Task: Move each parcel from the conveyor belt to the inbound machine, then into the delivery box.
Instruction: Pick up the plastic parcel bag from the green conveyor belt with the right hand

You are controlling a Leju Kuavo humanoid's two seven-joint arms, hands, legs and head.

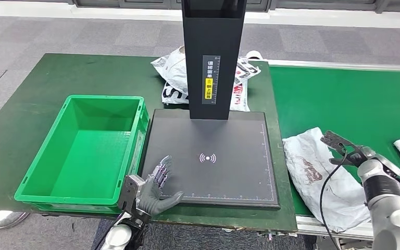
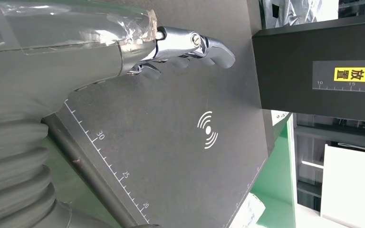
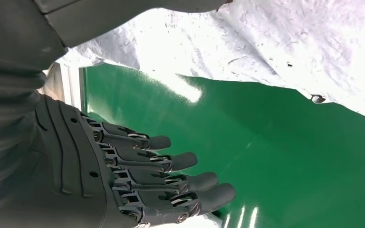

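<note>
While left hand [image 1: 159,187] spreads empty at scanner plate [image 1: 213,172] edge, right hand [image 3: 147,180] splayed empty beside parcel [image 1: 317,177]

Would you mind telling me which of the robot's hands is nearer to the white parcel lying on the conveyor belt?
Right. The right hand hangs open beside the white parcel on the conveyor belt; the left hand rests open on the inbound machine, farther away.

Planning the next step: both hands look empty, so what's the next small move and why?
Probably bring the right hand onto the white parcel lying on the conveyor belt and close on it. That hand hovers open right beside the parcel, the scanner plate is bare, and the left hand only rests open at its corner.
</note>
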